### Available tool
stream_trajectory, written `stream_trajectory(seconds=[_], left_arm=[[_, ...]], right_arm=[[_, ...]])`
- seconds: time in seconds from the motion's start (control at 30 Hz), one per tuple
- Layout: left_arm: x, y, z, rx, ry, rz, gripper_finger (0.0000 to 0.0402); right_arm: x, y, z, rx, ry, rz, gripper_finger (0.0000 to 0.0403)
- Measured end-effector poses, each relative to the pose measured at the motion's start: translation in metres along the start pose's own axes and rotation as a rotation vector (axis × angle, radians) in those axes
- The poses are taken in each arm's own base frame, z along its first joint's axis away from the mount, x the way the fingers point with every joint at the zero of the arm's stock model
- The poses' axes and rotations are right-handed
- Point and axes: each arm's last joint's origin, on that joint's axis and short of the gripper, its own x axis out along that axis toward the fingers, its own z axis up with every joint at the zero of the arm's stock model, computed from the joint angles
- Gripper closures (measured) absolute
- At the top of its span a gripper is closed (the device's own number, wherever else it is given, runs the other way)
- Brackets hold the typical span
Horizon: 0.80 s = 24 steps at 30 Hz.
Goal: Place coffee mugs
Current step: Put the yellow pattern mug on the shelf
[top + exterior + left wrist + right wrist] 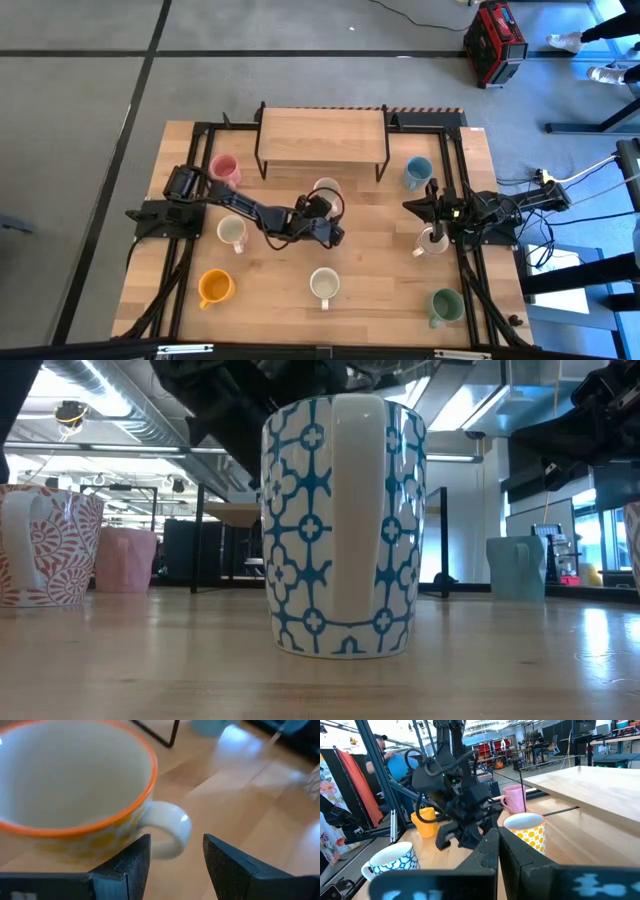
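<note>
The left gripper (172,855) is seen at the high view's centre, jaws apart around the handle of the orange-rimmed mug (75,790). At centre right, the right gripper (432,213) is held with jaws together above a white mug (432,243). Other mugs are spread over the surface (380,300).

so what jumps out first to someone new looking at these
The left gripper, open, at the table's centre, straddling the white handle of an orange-rimmed, yellow-dotted ceramic mug. Next, the white mug with blue lattice pattern filling the low view. The right gripper waits at the right edge.
</note>
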Motion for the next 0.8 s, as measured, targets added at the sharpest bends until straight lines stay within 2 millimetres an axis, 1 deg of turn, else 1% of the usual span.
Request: stream_trajectory(seconds=[0.07,0.17,0.3,0.4,0.57,0.8], left_arm=[[0.0045,-0.0026,-0.0011,-0.02,-0.029,-0.013,0.0225],[0.0087,-0.0024,-0.0049,-0.03,-0.069,0.014,0.0225],[0.0102,-0.0013,-0.0043,-0.037,-0.105,0.046,0.0226],[0.0104,-0.0009,-0.0041,-0.036,-0.11,0.052,0.0236],[0.0103,-0.001,-0.0041,-0.033,-0.11,0.053,0.0284],[0.0103,-0.0012,-0.0036,0.038,-0.112,0.057,0.0376]], right_arm=[[0.0,0.0,0.0,0.0,0.0,0.0,0.04],[0.0,0.0,0.0,0.0,0.0,0.0,0.04],[0.0,0.0,0.0,0.0,0.0,0.0,0.04],[0.0,0.0,-0.0001,0.0,0.0,0.0,0.04],[0.0,0.0,-0.0001,0.0,0.0,-0.001,0.04],[0.0,0.0,0.0,0.0,0.0,-0.002,0.04]])
